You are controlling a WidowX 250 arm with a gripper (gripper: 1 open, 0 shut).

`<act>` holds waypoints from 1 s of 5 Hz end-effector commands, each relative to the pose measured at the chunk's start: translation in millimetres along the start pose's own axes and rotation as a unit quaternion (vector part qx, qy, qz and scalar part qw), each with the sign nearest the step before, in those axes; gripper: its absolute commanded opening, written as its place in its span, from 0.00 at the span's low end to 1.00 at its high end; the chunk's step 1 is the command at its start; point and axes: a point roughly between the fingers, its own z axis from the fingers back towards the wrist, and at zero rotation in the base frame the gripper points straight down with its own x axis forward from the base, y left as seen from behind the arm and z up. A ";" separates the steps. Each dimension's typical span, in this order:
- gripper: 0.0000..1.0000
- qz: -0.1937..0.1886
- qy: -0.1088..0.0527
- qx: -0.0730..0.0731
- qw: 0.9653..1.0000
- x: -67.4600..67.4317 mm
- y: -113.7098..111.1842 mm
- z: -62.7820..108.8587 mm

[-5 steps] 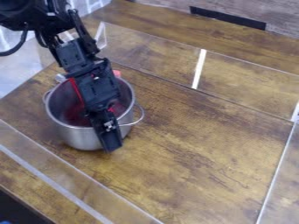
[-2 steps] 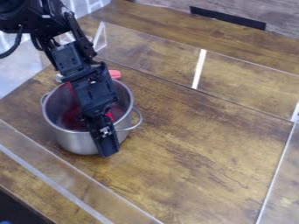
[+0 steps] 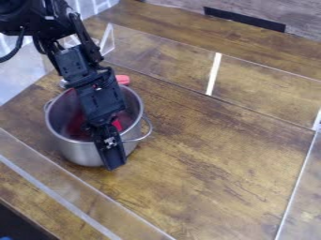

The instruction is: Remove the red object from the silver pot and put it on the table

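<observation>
The silver pot (image 3: 70, 148) stands on the table (image 3: 213, 159) at the left. My gripper (image 3: 109, 141) reaches steeply down into the pot from the upper left, and its long black front finger (image 3: 112, 150) overlaps the pot's near rim. The red object (image 3: 85, 120) shows inside the pot on both sides of the fingers, and the jaws straddle the pot's near rim. The fingers hide the red object's middle, and the second finger is hidden too.
A white strip (image 3: 213, 73) lies on the wood right of the pot. A dark flat item (image 3: 238, 14) sits at the far edge. The table's left edge (image 3: 18, 86) runs close to the pot. Bare wood spreads right of and in front of the pot.
The gripper and the pot sit a touch further left and nearer the front than a second ago; the grip looks the same.
</observation>
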 end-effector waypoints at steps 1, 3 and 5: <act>0.00 -0.002 0.001 0.002 1.000 4.2 -1.7 1.6; 0.00 0.016 -0.016 0.001 1.000 7.6 4.5 -5.6; 0.00 0.053 -0.042 0.003 0.998 3.6 5.8 -9.2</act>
